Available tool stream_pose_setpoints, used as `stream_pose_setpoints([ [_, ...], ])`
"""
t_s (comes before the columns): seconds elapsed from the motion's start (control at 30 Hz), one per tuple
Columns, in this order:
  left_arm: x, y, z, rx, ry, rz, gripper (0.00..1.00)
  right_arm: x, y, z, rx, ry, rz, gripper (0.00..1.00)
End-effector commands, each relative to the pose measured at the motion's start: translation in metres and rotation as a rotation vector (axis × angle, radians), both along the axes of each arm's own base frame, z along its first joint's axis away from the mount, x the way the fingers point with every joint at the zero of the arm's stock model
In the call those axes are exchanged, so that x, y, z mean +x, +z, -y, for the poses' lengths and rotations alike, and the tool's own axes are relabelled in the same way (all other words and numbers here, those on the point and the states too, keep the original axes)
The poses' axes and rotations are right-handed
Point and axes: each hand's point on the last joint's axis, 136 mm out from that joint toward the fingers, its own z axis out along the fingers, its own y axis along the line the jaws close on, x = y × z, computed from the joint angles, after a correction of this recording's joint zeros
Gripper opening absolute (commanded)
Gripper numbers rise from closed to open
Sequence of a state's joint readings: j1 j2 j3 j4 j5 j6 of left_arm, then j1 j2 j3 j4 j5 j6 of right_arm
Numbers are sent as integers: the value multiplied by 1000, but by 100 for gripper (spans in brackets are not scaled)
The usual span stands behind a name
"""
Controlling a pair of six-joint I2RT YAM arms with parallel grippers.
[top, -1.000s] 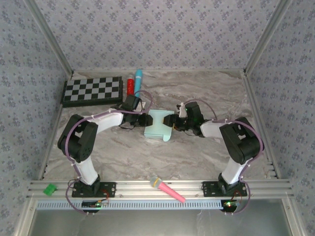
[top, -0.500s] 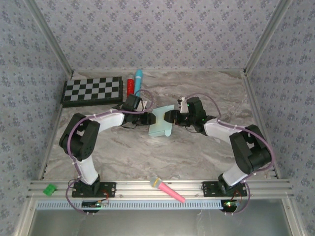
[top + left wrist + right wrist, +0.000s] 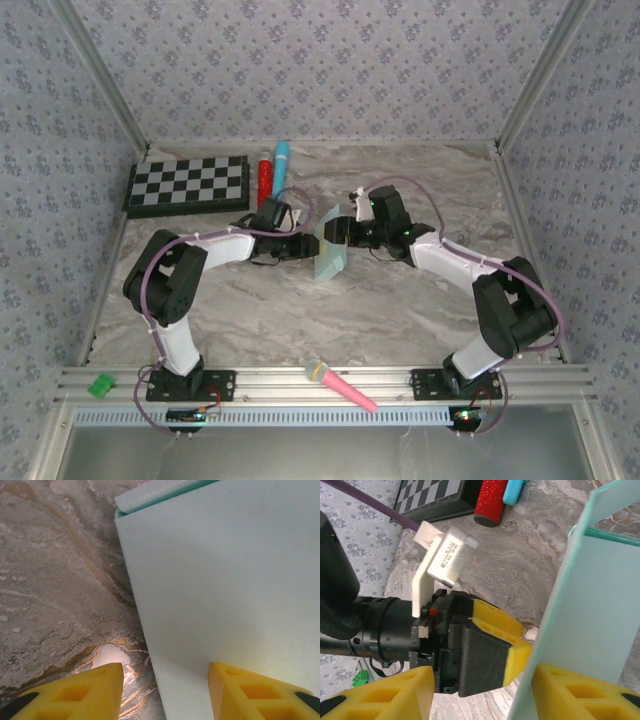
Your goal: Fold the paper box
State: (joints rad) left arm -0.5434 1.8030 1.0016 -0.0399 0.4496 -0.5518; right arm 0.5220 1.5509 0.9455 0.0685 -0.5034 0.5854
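Paper box [image 3: 331, 257] has swung upright | your left gripper [image 3: 165, 687], right gripper [image 3: 480, 692] gape, clamping nothing (straddling its edge) | unclamped, it may flop back

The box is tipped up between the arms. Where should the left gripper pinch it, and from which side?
Take the paper box by the thin side edge of its flat panel, coming from the left. That edge sits between the fingers of the open left gripper, and the panel stands tilted up, so both faces look reachable.
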Motion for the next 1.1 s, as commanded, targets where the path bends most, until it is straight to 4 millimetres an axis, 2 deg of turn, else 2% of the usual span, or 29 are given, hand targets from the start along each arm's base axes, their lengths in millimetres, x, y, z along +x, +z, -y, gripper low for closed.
stream_pose_setpoints([
  [0.0,2,2,-5,20,34,26,48,1,4,-6,-37,22,13,56],
  [0.37,8,11,-29,114,125,85,49,4,13,-20,-54,52,38,56],
  [0.5,10,20,-33,128,137,109,49,7,28,-14,-82,35,84,55],
  [0.63,13,29,-37,142,145,131,50,9,33,2,-131,-19,109,56],
  [0.8,16,34,-35,143,144,139,49,14,14,28,-146,-119,53,54],
  [0.87,17,34,-32,140,130,135,49,14,4,33,-145,-131,21,54],
  [1.07,26,35,-22,123,101,134,49,9,-15,14,-92,-45,-51,54],
])
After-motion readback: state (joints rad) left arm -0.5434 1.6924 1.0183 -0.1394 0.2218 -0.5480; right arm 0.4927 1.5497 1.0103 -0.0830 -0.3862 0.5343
